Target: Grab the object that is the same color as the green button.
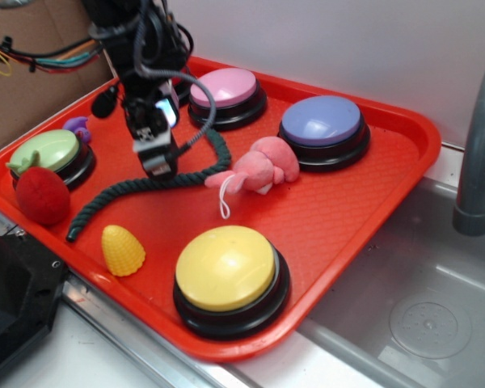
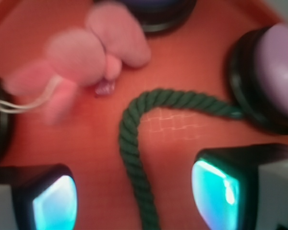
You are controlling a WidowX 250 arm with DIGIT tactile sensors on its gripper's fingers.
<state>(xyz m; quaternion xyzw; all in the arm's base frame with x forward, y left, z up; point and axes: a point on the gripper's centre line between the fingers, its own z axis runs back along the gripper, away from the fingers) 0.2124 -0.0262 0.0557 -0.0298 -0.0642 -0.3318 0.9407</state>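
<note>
Hand [image 2: 134, 196] spread wide, holding nothing, poised over dark green rope [image 2: 134, 148]. Rope lies curved on red tray [image 1: 331, 210], between pink plush [image 1: 259, 168] and green button [image 1: 48, 152].

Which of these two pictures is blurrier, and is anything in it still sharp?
Wrist view: softer overall; pink plush heavily blurred, dark green rope fairly crisp, end effector fingers blurred with a cyan glow. Exterior view: mostly sharp, mild glare on the yellow button.
</note>
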